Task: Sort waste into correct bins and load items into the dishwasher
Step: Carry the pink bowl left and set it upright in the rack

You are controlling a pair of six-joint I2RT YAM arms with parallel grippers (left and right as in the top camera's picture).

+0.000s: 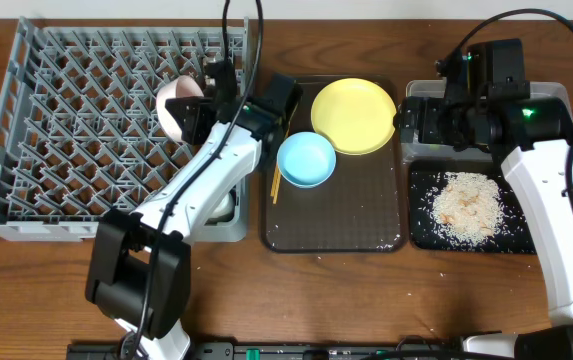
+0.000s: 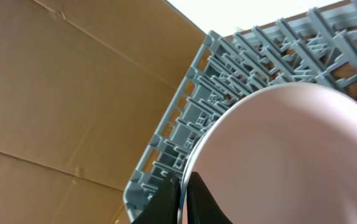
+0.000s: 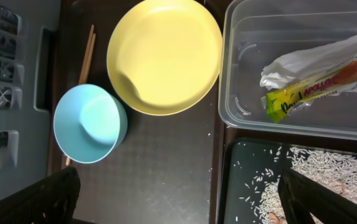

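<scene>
Pale pink round bowl (image 2: 290,155): my left tool (image 2: 181,190) is pinching its rim over the grey pegged plastic rack (image 1: 76,110); next, I judge, lowering and seating it there.

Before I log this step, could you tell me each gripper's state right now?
Left gripper: closed on the pale pink bowl at its rim.
Right gripper: open, holding nothing.

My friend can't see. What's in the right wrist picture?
A yellow plate and a light blue bowl sit on a dark brown tray, chopsticks beside them. To the right, a clear box holds a napkin and snack wrapper; below it, rice lies in a black tray.
</scene>
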